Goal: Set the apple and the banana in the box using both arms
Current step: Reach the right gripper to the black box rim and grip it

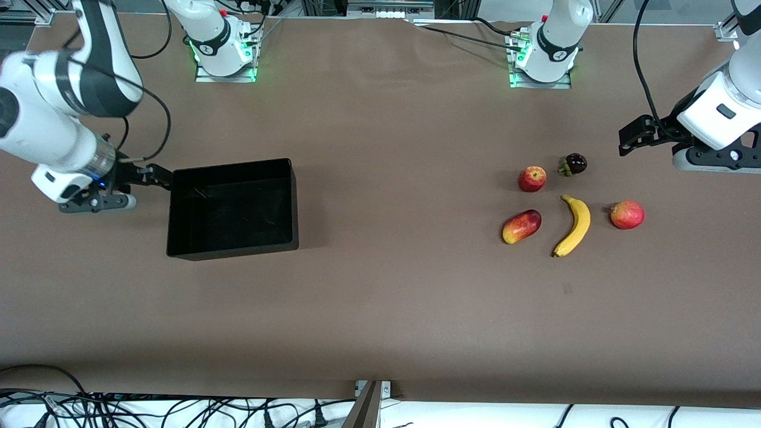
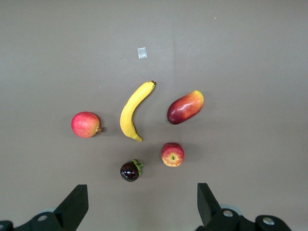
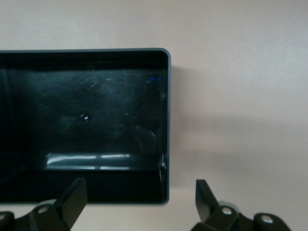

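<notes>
The apple [image 1: 532, 178] lies on the table toward the left arm's end, and shows in the left wrist view [image 2: 172, 154]. The banana [image 1: 574, 226] lies beside it, nearer the front camera, and shows in the left wrist view [image 2: 134, 110]. The black box [image 1: 232, 165] stands empty toward the right arm's end, and shows in the right wrist view [image 3: 166, 120]. My left gripper [image 1: 631, 138] is open and empty [image 2: 141, 204], over bare table beside the fruits. My right gripper [image 1: 156, 176] is open and empty [image 3: 139, 199], just outside the box's end wall.
A reddish-pink round fruit [image 1: 627, 214], a red-yellow mango-like fruit [image 1: 521, 226] and a small dark fruit with green leaves [image 1: 574, 164] lie around the apple and banana. A small grey patch [image 1: 567, 289] marks the table nearer the front camera.
</notes>
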`<action>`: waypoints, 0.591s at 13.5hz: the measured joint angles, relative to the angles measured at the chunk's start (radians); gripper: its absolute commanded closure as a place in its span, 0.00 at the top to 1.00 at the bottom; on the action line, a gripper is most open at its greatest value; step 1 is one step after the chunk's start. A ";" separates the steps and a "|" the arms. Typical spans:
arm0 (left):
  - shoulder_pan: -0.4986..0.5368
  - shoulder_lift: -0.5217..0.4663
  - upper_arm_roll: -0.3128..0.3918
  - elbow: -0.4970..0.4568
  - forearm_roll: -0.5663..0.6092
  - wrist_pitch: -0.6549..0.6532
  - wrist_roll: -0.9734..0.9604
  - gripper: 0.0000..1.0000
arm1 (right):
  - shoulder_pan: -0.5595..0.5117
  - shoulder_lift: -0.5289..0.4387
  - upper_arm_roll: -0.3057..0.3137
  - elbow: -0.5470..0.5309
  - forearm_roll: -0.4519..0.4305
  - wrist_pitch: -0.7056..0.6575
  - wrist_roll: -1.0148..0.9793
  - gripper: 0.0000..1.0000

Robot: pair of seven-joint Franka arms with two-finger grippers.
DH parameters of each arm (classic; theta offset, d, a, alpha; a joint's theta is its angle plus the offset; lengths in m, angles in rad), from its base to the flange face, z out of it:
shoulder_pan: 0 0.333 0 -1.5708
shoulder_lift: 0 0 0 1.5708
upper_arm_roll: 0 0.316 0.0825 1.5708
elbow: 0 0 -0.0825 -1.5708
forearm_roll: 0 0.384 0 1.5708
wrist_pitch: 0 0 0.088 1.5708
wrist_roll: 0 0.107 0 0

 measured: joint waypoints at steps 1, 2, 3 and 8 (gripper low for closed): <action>0.000 0.000 0.000 0.000 0.000 0.000 0.000 1.00 | -0.001 0.029 -0.013 -0.025 0.000 0.063 -0.009 1.00; 0.000 0.000 0.000 0.000 0.000 0.000 0.000 1.00 | -0.002 0.055 -0.024 -0.056 0.000 0.133 -0.015 1.00; 0.000 0.000 0.000 0.000 0.000 0.000 0.000 1.00 | -0.002 0.079 -0.035 -0.090 0.000 0.193 -0.016 1.00; 0.000 0.000 0.000 0.000 0.000 -0.009 0.000 1.00 | -0.004 0.162 -0.067 -0.142 0.000 0.310 -0.016 1.00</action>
